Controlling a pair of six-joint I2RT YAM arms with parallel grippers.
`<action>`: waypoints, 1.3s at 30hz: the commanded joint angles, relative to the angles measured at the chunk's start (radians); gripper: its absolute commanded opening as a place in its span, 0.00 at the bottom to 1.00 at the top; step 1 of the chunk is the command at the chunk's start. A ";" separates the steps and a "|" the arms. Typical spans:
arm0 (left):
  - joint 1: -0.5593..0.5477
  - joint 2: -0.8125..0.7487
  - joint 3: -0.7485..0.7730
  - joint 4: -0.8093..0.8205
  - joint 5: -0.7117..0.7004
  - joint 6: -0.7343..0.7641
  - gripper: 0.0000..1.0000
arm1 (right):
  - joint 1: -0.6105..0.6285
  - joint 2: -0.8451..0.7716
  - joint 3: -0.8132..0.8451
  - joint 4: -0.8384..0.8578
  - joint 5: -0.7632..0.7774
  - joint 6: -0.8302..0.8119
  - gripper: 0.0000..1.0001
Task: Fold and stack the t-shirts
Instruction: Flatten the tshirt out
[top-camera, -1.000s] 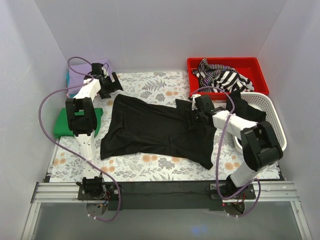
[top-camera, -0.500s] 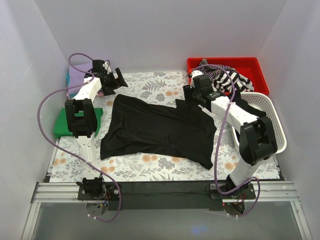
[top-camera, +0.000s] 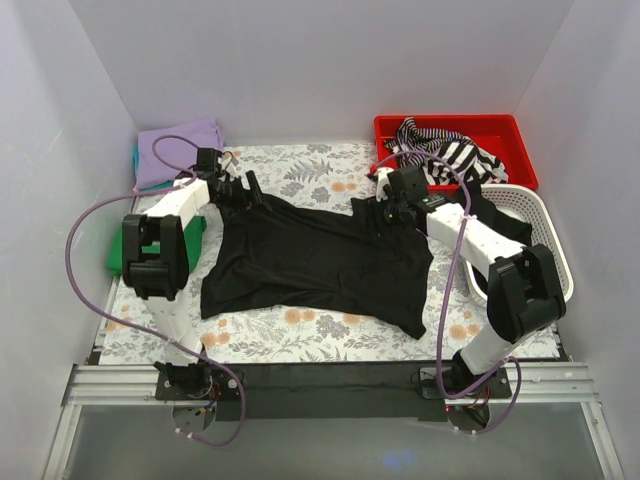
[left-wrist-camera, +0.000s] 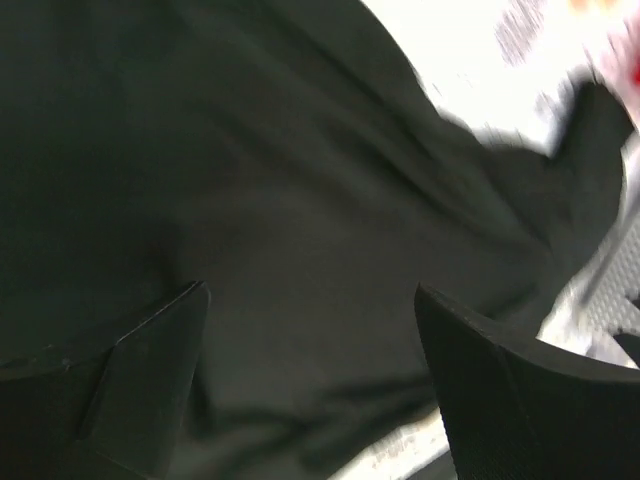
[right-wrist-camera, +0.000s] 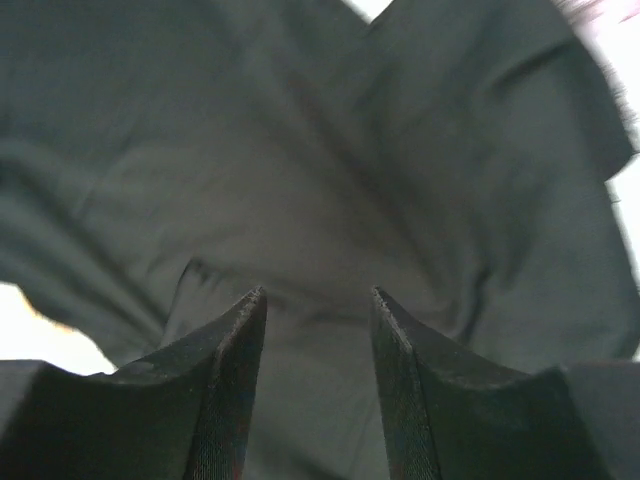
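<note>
The black shirt lies spread out, unfolded, across the middle of the tabletop, its long side running left to right. It is mostly flat but wrinkled, with soft creases and a ridge of gathered cloth near its far right edge, and its near right corner tapers to a point. Up close the fabric is plain, matte and rumpled into shallow folds. A lavender shirt sits folded in the far left corner, lying on a teal one that shows only as a thin edge. A green shirt lies folded at the tabletop's left edge, just in front of the lavender one.
</note>
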 joint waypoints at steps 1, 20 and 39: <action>-0.072 -0.215 -0.101 0.000 0.002 0.016 0.82 | 0.059 -0.041 -0.054 -0.082 -0.116 -0.019 0.51; -0.115 -0.297 -0.326 0.125 0.094 -0.024 0.77 | 0.538 -0.002 -0.106 0.050 -0.095 0.066 0.52; -0.142 -0.115 -0.221 0.164 0.118 -0.043 0.76 | 0.556 0.243 -0.021 0.136 -0.101 0.021 0.52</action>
